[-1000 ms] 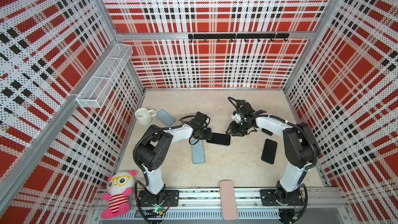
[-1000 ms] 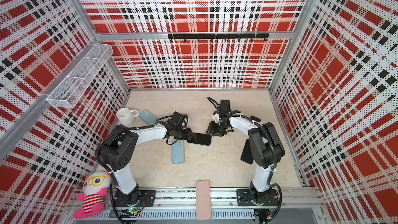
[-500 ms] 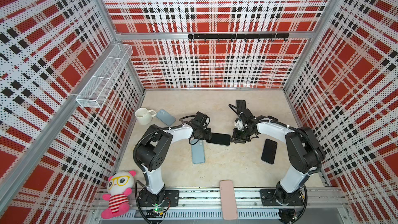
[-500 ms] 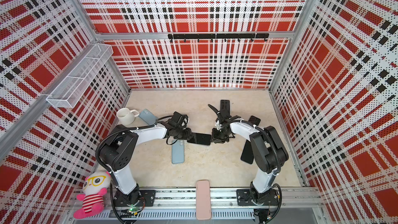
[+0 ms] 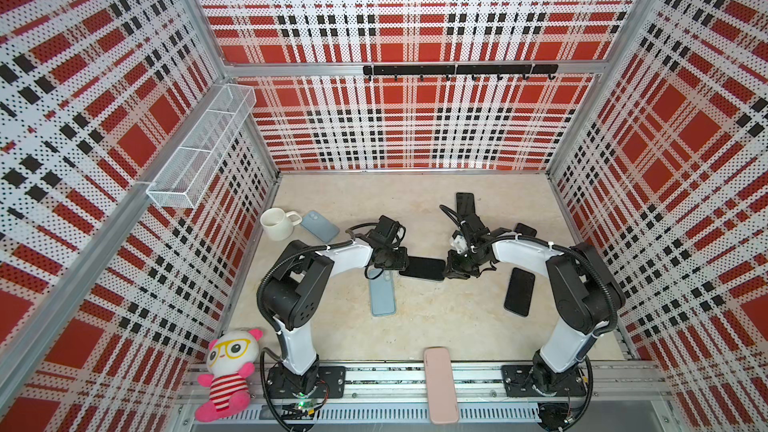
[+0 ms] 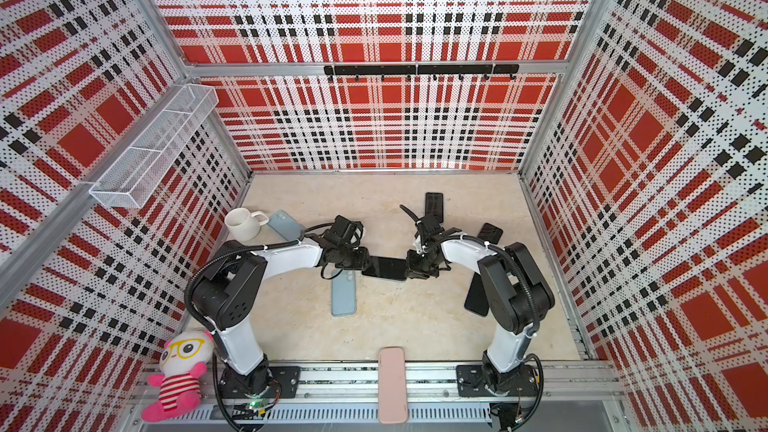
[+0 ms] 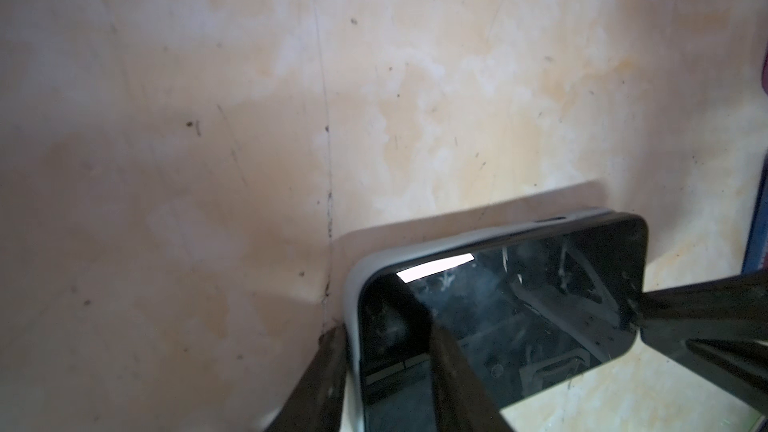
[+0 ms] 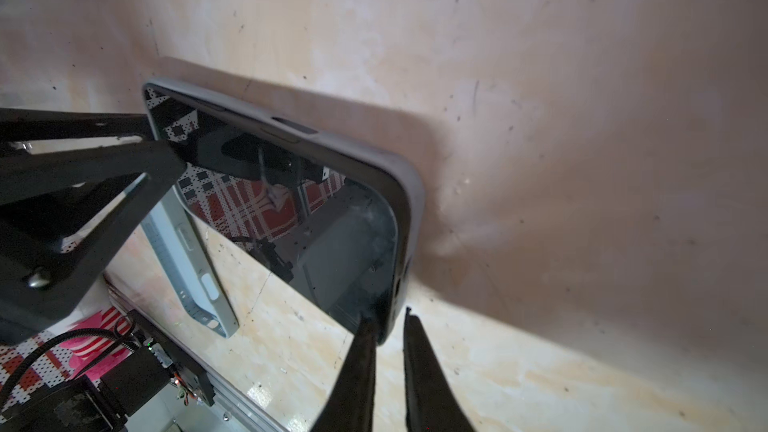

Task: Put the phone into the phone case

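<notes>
Plaid-walled cell, beige tabletop (image 5: 415, 338): near its middle the phone (image 5: 422, 268) lies inside the rim of the grey phone case (image 8: 411, 189). The left gripper (image 5: 400, 264) is astride the phone's end nearer the left edge, one finger over the glass, one outside the rim. At the opposite end the right gripper (image 8: 386, 326) has its jaws nearly together astride the rim; whether they pinch cannot be told. A blue phone case lies just beside, toward the front edge.

Beige tabletop (image 5: 436, 326); mug (image 5: 276, 224); black phone (image 5: 519, 292); blue case (image 5: 382, 297).
</notes>
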You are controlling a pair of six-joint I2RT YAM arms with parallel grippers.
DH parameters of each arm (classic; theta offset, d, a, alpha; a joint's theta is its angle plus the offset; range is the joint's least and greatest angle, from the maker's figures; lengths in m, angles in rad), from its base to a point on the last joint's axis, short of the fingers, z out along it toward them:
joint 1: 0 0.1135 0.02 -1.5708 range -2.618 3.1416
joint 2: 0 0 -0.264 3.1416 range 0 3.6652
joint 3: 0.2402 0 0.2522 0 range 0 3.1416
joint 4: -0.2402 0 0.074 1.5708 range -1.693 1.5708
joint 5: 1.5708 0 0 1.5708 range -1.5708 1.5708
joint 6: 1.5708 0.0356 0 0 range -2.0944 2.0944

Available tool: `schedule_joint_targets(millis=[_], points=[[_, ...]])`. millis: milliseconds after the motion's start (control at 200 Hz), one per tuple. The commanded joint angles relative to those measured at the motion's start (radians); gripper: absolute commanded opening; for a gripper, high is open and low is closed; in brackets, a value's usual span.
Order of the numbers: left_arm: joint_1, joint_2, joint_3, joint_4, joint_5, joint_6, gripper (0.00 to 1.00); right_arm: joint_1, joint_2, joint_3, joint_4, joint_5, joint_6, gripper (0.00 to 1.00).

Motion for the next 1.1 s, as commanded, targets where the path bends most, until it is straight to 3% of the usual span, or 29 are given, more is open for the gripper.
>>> schedule_joint_targets(millis=[0,556,1092], points=[[-0.017,-0.002,0.004,-0.015,0.032,0.007,0.36,0.022,0.030,0.007,0.003,0.025,0.009,0.15],[-0.016,0.026,0.005,-0.010,0.065,0.003,0.34,0.112,0.124,0.016,-0.140,0.121,0.046,0.10],[-0.005,0.026,0.002,0.001,0.079,-0.002,0.32,0.172,0.305,-0.050,-0.074,0.204,0.071,0.08]])
